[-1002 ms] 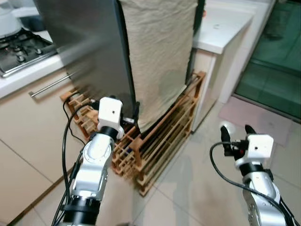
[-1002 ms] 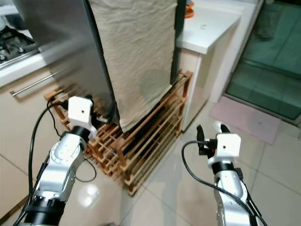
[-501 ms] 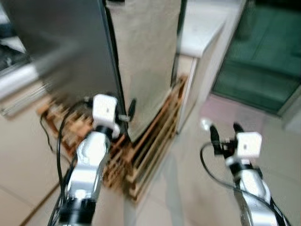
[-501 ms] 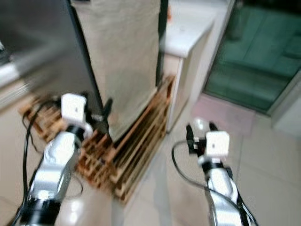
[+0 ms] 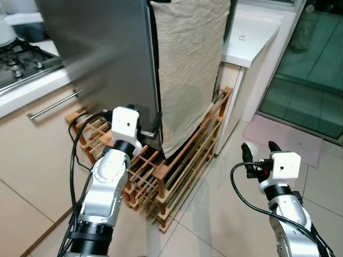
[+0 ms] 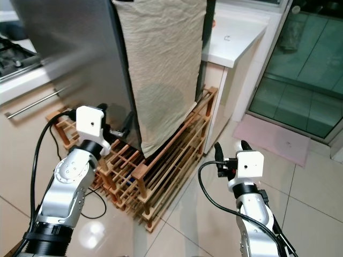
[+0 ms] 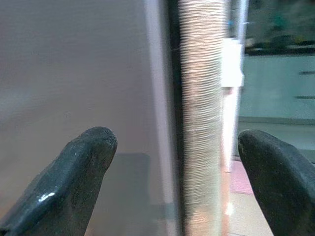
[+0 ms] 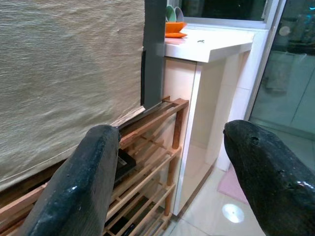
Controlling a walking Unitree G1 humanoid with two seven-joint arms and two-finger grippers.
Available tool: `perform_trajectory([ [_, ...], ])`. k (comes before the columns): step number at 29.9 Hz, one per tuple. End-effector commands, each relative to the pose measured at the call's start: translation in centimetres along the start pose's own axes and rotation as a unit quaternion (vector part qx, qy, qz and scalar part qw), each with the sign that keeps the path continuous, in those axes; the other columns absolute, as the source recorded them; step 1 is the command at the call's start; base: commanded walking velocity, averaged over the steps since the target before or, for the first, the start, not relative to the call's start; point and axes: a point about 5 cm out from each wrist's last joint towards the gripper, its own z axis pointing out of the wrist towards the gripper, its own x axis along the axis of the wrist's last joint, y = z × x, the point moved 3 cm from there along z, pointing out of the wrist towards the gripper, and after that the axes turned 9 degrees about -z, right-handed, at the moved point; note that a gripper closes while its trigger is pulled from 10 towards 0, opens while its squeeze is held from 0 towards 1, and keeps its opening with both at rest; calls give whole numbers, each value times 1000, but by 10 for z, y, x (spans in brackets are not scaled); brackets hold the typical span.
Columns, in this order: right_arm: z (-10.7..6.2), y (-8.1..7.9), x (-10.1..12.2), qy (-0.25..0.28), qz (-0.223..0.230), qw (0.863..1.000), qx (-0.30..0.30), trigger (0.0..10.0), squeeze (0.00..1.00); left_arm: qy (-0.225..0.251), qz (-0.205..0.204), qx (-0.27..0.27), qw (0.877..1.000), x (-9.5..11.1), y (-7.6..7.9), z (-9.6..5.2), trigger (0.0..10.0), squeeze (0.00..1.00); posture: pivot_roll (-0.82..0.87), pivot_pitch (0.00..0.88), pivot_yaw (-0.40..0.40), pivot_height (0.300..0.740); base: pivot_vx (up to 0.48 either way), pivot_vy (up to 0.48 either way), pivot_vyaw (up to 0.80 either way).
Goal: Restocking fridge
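1. Change since the earlier frames: the head camera has swung and settled, so the blur of half a second ago is gone and the whole scene sits shifted in frame. Both arms hold much the same posture against the fridge [image 5: 102, 59] as a second ago. No object has moved.

2. Left gripper [image 7: 172, 182]: raised at the lower front corner of the fridge, just beside the vertical seam between the steel door and the cloth-covered side. Its fingers [image 7: 83, 172] are spread wide and hold nothing.

3. Right gripper [image 8: 167, 182]: high over the tiled floor [image 5: 214, 214], to the right of the fridge and well apart from it. Its fingers [image 8: 83, 187] are spread wide and empty.

4. Task thing: the fridge stands on a wooden slatted rack [image 5: 177, 166], its side draped with a beige cloth [image 5: 190, 64]. It sits between a counter with a gas hob [image 5: 21, 59] and a white counter [image 5: 252, 35].

5. Progress, as a judgement: very early. The door appears closed, no goods are in hand, and no stock is visible near the fridge. Opening the door, fetching items and placing them all remain.

6. Count: one fridge, one cloth, one rack, two counters, two grippers, one pink floor mat [image 5: 289, 136], one orange dish [image 8: 174, 27] on the white counter.
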Motion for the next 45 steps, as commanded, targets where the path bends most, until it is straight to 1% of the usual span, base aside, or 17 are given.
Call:
perform_trajectory([
  [1,1,3,2,1,-2,1000,-4,10000,220,8,-4,-25,1000,11,10,7,10000,0,-120,0,38,740,0,0,0],
  [4,0,4,0,-2,0,1000,-6,10000,220,6,-26,-57,998,20,21,11,10000,0,-122,0,39,740,0,0,0],
  [9,-2,4,-2,-5,0,1000,-7,10000,224,-1,-22,-75,997,22,26,13,10000,0,-123,6,39,740,0,0,0],
  [10,-3,5,-3,-9,1,1000,-7,10000,224,-8,-11,-81,997,20,27,16,10000,0,-121,9,37,740,0,0,0],
  [14,-2,4,-4,-10,1,1000,-6,10000,220,-13,4,-71,997,17,24,21,10000,0,-122,9,37,740,0,0,0],
  [16,-3,4,-5,-11,0,1000,-6,10000,224,-10,45,-50,998,18,16,30,10000,0,-132,12,38,740,0,0,0],
  [17,-3,4,-5,-11,0,1000,-6,10000,224,-8,59,-44,997,20,14,33,10000,0,-134,13,38,740,0,0,0],
  [18,-4,4,-7,-13,-1,1000,-7,10000,227,-1,65,-31,997,25,10,37,10000,0,-138,16,37,740,0,0,0],
  [19,-4,4,-7,-13,-1,1000,-7,10000,227,-1,65,-31,997,25,10,37,10000,0,-138,16,37,740,0,0,0],
  [23,-6,5,-8,-15,-3,1000,-8,10000,224,15,56,-19,998,35,7,40,10000,0,-147,22,34,740,0,0,0],
  [26,-8,6,-9,-19,-4,1000,-9,10000,227,22,52,-8,998,42,2,40,10000,0,-148,29,33,740,0,0,0],
  [29,-8,7,-9,-20,-4,1000,-10,10000,224,26,53,-7,998,42,0,40,10000,0,-146,33,31,740,0,0,0],
  [32,-9,8,-8,-20,-4,1000,-10,10000,224,26,51,-5,998,41,-1,38,10000,0,-143,38,30,740,0,0,0],
  [37,-9,7,-7,-20,-2,1000,-7,10000,227,16,35,-9,999,35,3,37,10000,0,-141,44,28,740,0,0,0],
  [45,-10,7,-6,-20,-3,1000,-5,10000,227,-7,25,-24,999,21,12,42,10000,0,-151,50,29,740,0,0,0],
])
